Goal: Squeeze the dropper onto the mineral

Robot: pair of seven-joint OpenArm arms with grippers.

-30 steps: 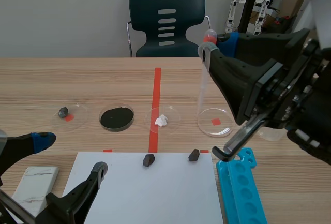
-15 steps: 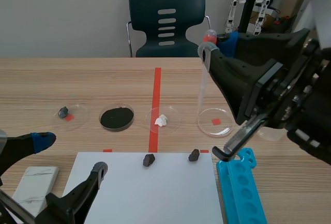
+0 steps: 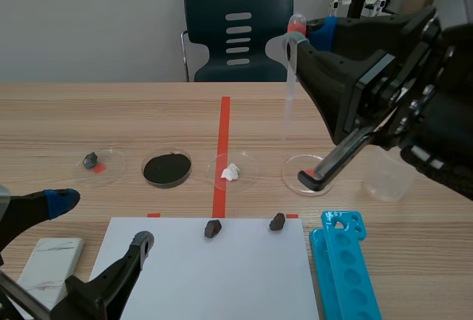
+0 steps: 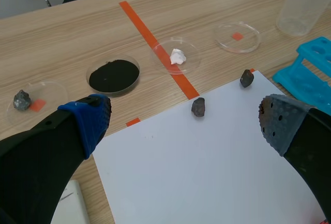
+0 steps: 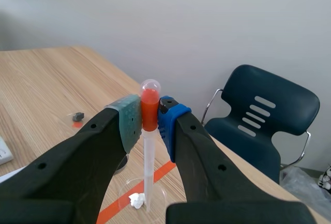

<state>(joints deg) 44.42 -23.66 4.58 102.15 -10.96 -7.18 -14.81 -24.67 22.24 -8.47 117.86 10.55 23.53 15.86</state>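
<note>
My right gripper [image 3: 294,33] [image 5: 149,119] is raised above the table's right half, shut on the orange bulb of a clear dropper [image 3: 290,91] [image 5: 148,157] that hangs tip down. The tip hovers over the table behind an empty petri dish [image 3: 307,174]. Two dark mineral stones [image 3: 213,227] [image 3: 277,222] lie at the far edge of a white paper sheet [image 3: 207,276]. In the left wrist view, both stones [image 4: 198,107] [image 4: 246,78] lie ahead of my left gripper [image 4: 181,118], which stands open low at the near left [image 3: 100,224].
Dishes in a row hold a grey stone [image 3: 90,160], black powder [image 3: 167,168] and a white lump [image 3: 230,172]. A clear plastic cup [image 3: 388,174] stands at the right, with a blue tube rack [image 3: 344,264] in front of it. A white block [image 3: 50,261] lies near left.
My right arm has lifted, carrying the dropper higher and slightly back. The plastic cup behind it has come into view. The left arm has kept still.
</note>
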